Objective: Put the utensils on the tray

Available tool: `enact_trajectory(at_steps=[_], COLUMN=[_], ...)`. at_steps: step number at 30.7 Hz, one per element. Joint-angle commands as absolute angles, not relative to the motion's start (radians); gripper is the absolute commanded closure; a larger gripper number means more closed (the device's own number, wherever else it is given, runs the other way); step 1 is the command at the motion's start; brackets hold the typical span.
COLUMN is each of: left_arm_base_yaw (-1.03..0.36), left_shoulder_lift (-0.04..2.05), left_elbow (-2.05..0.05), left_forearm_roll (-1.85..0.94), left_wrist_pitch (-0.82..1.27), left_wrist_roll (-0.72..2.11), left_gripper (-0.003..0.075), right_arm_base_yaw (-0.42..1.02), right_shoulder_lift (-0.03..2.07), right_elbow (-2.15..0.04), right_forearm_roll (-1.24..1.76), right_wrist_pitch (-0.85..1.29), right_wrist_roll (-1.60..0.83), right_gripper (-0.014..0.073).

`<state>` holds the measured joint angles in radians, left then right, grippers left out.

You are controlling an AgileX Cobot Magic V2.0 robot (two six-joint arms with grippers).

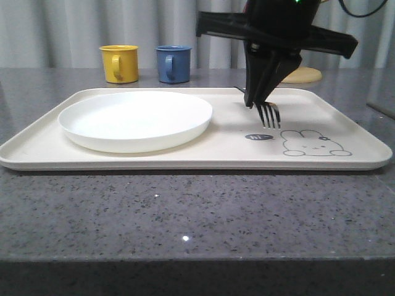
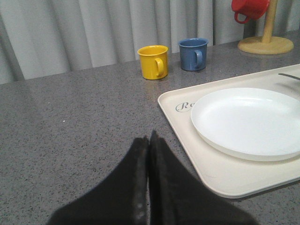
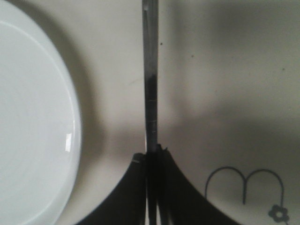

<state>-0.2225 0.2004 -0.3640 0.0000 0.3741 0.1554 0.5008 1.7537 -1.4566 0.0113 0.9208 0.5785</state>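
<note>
The cream tray (image 1: 345, 126) with a drawn rabbit lies across the counter. My right gripper (image 1: 253, 103) hangs over the tray's right half, shut on a silver fork (image 1: 269, 115) whose tines point toward the camera, just above the tray surface. In the right wrist view the fork handle (image 3: 150, 70) runs straight out from between the shut fingers (image 3: 136, 187), over the tray (image 3: 225, 70). My left gripper (image 2: 149, 139) is shut with nothing in it, over the bare counter beside the tray's (image 2: 178, 105) left edge.
A round white plate (image 1: 136, 118) fills the tray's left half. A yellow mug (image 1: 120, 63) and a blue mug (image 1: 173, 63) stand behind the tray. A wooden mug stand (image 2: 266, 43) with a red mug (image 2: 249, 8) is at the back right.
</note>
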Motion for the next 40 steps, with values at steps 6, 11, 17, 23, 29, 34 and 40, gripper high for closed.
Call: enact_trajectory(at_steps=[6, 11, 17, 23, 29, 34, 40], left_arm_base_yaw=[-0.222, -0.222, -0.222, -0.222, -0.222, -0.222, -0.222], left_shoulder_lift=[0.208, 0.208, 0.208, 0.208, 0.208, 0.208, 0.208], left_elbow=[-0.389, -0.389, -0.389, -0.389, -0.389, -0.389, -0.389], left_forearm_roll=[-0.010, -0.010, -0.010, -0.010, -0.010, -0.010, -0.010], left_wrist_pitch=[0.295, 0.295, 0.295, 0.295, 0.295, 0.295, 0.295], left_wrist_roll=[0.143, 0.143, 0.143, 0.143, 0.143, 0.143, 0.143], left_gripper=[0.0738, 0.0738, 0.0738, 0.0738, 0.0738, 0.0738, 0.0738], right_arm_base_yaw=[0.500, 0.500, 0.499, 0.444, 0.290, 0.168, 0.060], right_shoulder_lift=[1.762, 1.769, 1.747, 1.666, 1.580, 1.561, 1.561], right_elbow=[-1.491, -1.491, -1.491, -1.491, -1.490, -1.487, -1.453], right_forearm_roll=[-0.008, -0.006, 0.011, -0.005, -0.005, -0.005, -0.005], right_wrist_pitch=[0.857, 0.859, 0.867, 0.899, 0.991, 1.058, 1.074], right_wrist_roll=[0.634, 0.634, 0.634, 0.609, 0.436, 0.317, 0.213], right_gripper=[0.0593, 0.0459, 0.0262, 0.0225, 0.0225, 0.0225, 0.0225])
